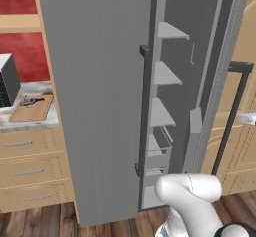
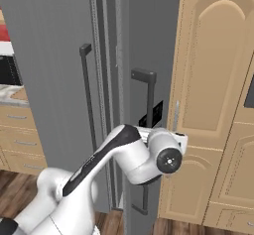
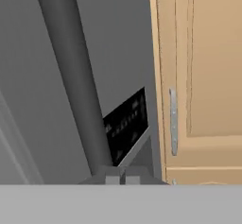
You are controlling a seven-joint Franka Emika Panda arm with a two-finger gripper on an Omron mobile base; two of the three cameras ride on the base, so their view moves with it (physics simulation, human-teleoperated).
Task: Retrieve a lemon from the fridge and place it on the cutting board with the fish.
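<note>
The jaws are shut tight, with nothing between them. In the hand view the two small dark tips of the gripper (image 3: 119,179) sit pressed together right at the foot of a dark round bar handle (image 3: 75,81). I cannot tell if they touch the bar.

That handle runs up a door of the tall matte grey fridge (image 1: 100,96). From the left base view the fridge is partly open. A wide grey door stands in front, and behind it is a gap. In the gap I see pale grey shelves (image 1: 162,73) stacked one above another, with a bin lower down. I cannot spot a lemon on them from here.

The white robot arm (image 2: 119,154) with dark joints reaches up to the right fridge door, near a small black panel (image 2: 154,114) beside the handle. Next to the fridge on the right is a tall light wooden cupboard door (image 2: 213,70) with a small silver pull (image 3: 173,121).

Far to the left, on the pale marbled counter (image 1: 30,123), lies the flat light-brown wooden cutting board (image 1: 31,110). The small dark grey-blue fish (image 1: 31,101) lies on the far end of it. A dark boxy microwave (image 1: 7,81) stands just beside the board. Under the counter are wooden drawers (image 1: 27,171) with silver handles.
</note>
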